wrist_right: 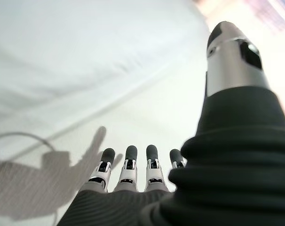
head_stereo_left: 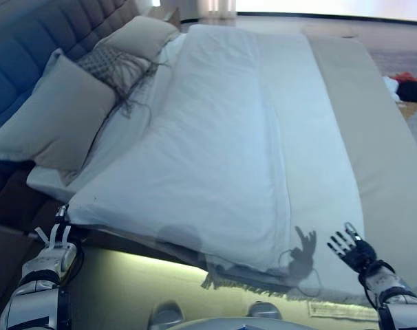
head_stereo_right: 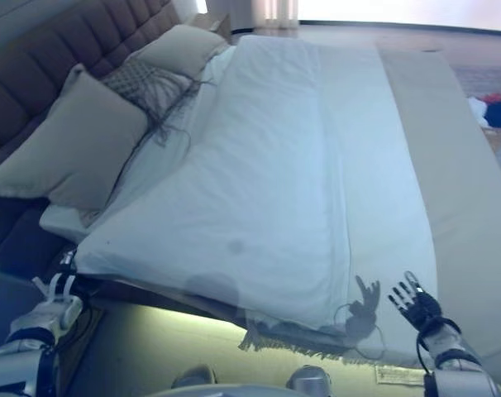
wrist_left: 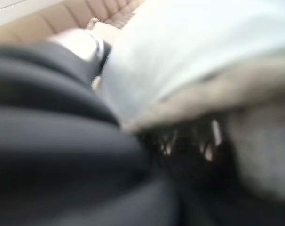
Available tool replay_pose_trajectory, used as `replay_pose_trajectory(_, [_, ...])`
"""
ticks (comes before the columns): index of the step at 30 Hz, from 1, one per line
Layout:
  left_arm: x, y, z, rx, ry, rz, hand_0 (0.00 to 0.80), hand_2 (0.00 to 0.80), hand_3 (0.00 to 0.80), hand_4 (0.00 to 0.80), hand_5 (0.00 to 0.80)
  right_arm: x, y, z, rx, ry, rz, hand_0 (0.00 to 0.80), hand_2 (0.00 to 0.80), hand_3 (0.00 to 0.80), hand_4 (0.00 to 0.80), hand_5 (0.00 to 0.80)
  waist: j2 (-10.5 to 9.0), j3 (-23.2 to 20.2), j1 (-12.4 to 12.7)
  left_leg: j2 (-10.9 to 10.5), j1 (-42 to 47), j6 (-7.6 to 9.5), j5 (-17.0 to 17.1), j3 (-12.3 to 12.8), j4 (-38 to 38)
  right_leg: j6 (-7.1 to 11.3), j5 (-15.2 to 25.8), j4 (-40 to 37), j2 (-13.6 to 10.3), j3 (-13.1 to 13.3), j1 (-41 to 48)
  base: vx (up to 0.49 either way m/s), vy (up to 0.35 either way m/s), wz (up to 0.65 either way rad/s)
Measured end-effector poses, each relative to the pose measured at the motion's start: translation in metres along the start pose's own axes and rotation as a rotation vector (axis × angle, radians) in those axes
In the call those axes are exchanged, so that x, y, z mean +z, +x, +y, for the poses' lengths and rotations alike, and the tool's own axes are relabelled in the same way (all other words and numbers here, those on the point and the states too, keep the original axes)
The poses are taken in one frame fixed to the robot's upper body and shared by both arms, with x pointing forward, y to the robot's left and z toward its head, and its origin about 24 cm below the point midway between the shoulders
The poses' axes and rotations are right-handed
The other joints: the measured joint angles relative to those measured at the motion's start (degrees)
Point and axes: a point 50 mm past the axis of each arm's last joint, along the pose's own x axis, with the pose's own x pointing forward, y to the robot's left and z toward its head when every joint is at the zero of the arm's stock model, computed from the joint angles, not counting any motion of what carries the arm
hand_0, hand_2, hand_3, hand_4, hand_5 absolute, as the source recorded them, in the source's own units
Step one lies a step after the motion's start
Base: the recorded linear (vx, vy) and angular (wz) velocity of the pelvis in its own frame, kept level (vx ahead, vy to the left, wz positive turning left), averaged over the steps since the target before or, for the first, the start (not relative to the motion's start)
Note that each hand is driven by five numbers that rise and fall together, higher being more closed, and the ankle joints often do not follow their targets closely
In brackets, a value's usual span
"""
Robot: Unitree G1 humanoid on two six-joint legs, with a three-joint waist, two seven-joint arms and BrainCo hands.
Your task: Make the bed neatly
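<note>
A white duvet (head_stereo_left: 215, 151) lies spread over the bed, its near edge lumpy and overhanging the side. Under that edge a grey fringed throw (head_stereo_left: 243, 282) pokes out. Two beige pillows (head_stereo_left: 57, 117) (head_stereo_left: 140, 34) lean on the headboard, with a grey patterned cushion (head_stereo_left: 112, 65) between them. My left hand (head_stereo_left: 52, 256) is low at the duvet's near left corner, fingers closed, gripping the cloth. Over the white sheet near the foot end hovers my right hand (head_stereo_left: 354, 251), its fingers (wrist_right: 128, 169) spread and straight, holding nothing.
A beige cover strip (head_stereo_left: 377, 144) runs across the foot end of the bed. The tufted headboard (head_stereo_left: 29, 34) stands at the left. Red and dark clothes (head_stereo_left: 404, 88) lie in a basket on the floor past the foot end.
</note>
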Motion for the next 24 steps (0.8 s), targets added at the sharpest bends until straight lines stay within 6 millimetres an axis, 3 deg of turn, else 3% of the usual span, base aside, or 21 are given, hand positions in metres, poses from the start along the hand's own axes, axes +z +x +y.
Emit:
replay_pose_trajectory(3, [-0.001, 0.001, 0.000, 0.025, -0.012, 0.006, 0.800, 0.800, 0.800, 0.800, 0.800, -0.012, -0.001, -0.004, -0.016, 0.017, 0.030, 0.000, 0.000, 0.000, 0.000, 0.000, -0.17, 0.2, -0.4, -3.8, 1.3, 3.83, -0.9, 0.9, -5.8, 3.19, 2.0, 0.9, -3.4, -0.8, -2.4, -0.215, 0.348, 0.01])
replay_pose_trajectory(5, [-0.002, -0.002, 0.007, 0.052, -0.015, 0.018, 0.800, 0.800, 0.800, 0.800, 0.800, -0.025, 0.003, 0.006, 0.017, 0.014, 0.075, 0.000, 0.000, 0.000, 0.000, 0.000, 0.19, 0.5, 0.0, -4.2, 2.9, 4.93, -0.3, 1.7, -7.5, 2.43, 3.5, 4.5, -4.0, -1.3, -4.0, -0.204, 0.138, -0.19])
replay_pose_trajectory(6, [-0.001, -0.004, 0.010, 0.060, -0.018, 0.015, 0.800, 0.800, 0.800, 0.800, 0.800, -0.034, 0.006, 0.012, 0.041, 0.005, 0.107, 0.000, 0.000, 0.000, 0.000, 0.000, 0.16, 0.5, 0.1, -3.4, 3.1, 5.10, -0.2, 1.6, -7.8, 2.65, 1.4, 7.9, -2.9, -0.8, -5.2, -0.139, 0.010, -0.14])
replay_pose_trajectory(7, [0.002, -0.007, 0.015, 0.062, -0.037, -0.002, 0.800, 0.800, 0.800, 0.800, 0.800, -0.044, 0.008, 0.019, 0.075, 0.000, 0.132, 0.000, 0.000, 0.000, 0.000, 0.000, 0.13, 0.5, 0.3, -2.2, 3.0, 4.71, 0.1, 1.3, -8.3, 2.25, -2.9, 11.2, 0.5, 0.6, -6.2, -0.126, -0.026, -0.10])
replay_pose_trajectory(8, [0.006, -0.010, 0.018, 0.060, -0.061, -0.023, 0.800, 0.800, 0.800, 0.800, 0.800, -0.051, 0.009, 0.025, 0.109, -0.001, 0.150, 0.000, 0.000, 0.000, 0.000, 0.000, -0.28, 0.4, 0.9, -1.1, 2.6, 4.12, 0.7, 1.2, -8.6, 0.53, -6.1, 11.8, 4.8, 1.0, -6.1, -0.138, -0.022, -0.36])
replay_pose_trajectory(9, [0.008, -0.011, 0.018, 0.055, -0.075, -0.036, 0.800, 0.800, 0.800, 0.800, 0.800, -0.052, 0.011, 0.030, 0.136, -0.001, 0.151, 0.000, 0.000, 0.000, 0.000, 0.000, -1.04, 0.3, 3.1, -1.3, 2.3, 3.27, 0.9, 1.4, -8.8, -4.00, -8.1, 6.8, 7.6, -0.6, -4.7, -0.134, -0.015, -0.45])
replay_pose_trajectory(10, [0.005, -0.013, 0.023, 0.064, -0.091, -0.038, 0.800, 0.800, 0.800, 0.800, 0.800, -0.046, 0.013, 0.035, 0.149, -0.003, 0.133, 0.000, 0.000, 0.000, 0.000, 0.000, -0.65, 0.4, 3.3, -0.5, 1.3, 2.89, 1.3, 1.5, -8.0, -4.60, -4.9, 2.4, 9.0, -1.5, -3.2, -0.140, 0.021, -0.36])
replay_pose_trajectory(13, [0.001, -0.011, 0.023, 0.071, -0.099, -0.029, 0.800, 0.800, 0.800, 0.800, 0.800, -0.038, 0.016, 0.042, 0.182, -0.016, 0.116, 0.000, 0.000, 0.000, 0.000, 0.000, -1.04, 0.2, 3.5, -0.3, -2.3, 2.86, 2.0, 2.8, -3.8, -5.43, -3.3, -0.8, 9.7, -2.4, -2.8, -0.169, 0.097, 0.08])
replay_pose_trajectory(16, [-0.004, -0.011, 0.026, 0.083, -0.104, -0.035, 0.800, 0.800, 0.800, 0.800, 0.800, -0.018, 0.022, 0.059, 0.232, -0.065, 0.081, 0.000, 0.000, 0.000, 0.000, 0.000, -1.70, 0.2, 5.1, -0.9, -6.4, 2.37, 1.5, -0.7, 4.6, -6.12, -2.9, -1.4, 8.5, -0.7, -2.8, -0.132, 0.265, -0.27])
replay_pose_trajectory(18, [0.001, -0.020, 0.040, 0.112, -0.125, -0.080, 0.800, 0.800, 0.800, 0.800, 0.800, -0.007, 0.027, 0.077, 0.283, -0.092, 0.054, 0.000, 0.000, 0.000, 0.000, 0.000, -1.42, 0.2, 5.1, -2.0, -5.8, 1.78, 1.2, -2.1, 4.0, -6.14, -2.9, -1.4, 8.3, 1.3, -2.3, -0.074, 0.263, -0.61])
replay_pose_trajectory(19, [0.004, -0.023, 0.045, 0.122, -0.134, -0.098, 0.800, 0.800, 0.800, 0.800, 0.800, -0.006, 0.026, 0.079, 0.295, -0.097, 0.047, 0.000, 0.000, 0.000, 0.000, 0.000, -1.14, 0.2, 5.3, -2.6, -4.9, 2.56, 1.8, -2.4, 1.0, -6.13, -2.9, -1.3, 8.5, 2.3, -2.1, -0.064, 0.204, -0.59])
replay_pose_trajectory(21, [0.007, -0.024, 0.046, 0.123, -0.161, -0.129, 0.800, 0.800, 0.800, 0.800, 0.800, -0.011, 0.024, 0.069, 0.270, -0.095, 0.056, 0.000, 0.000, 0.000, 0.000, 0.000, -0.90, 0.0, 5.2, -2.6, -5.1, 3.52, 2.6, -0.4, -0.9, -5.67, -3.2, -1.4, 9.5, 2.4, -1.8, -0.050, 0.177, -0.19])
replay_pose_trajectory(24, [0.007, -0.024, 0.048, 0.127, -0.165, -0.132, 0.800, 0.800, 0.800, 0.800, 0.800, -0.023, 0.018, 0.045, 0.182, -0.063, 0.099, 0.000, 0.000, 0.000, 0.000, 0.000, -1.44, -0.3, 4.8, -2.8, -3.8, 4.01, 2.1, -0.6, -4.0, -5.07, -3.1, -1.6, 9.5, 2.1, -1.9, -0.043, 0.179, 0.06])
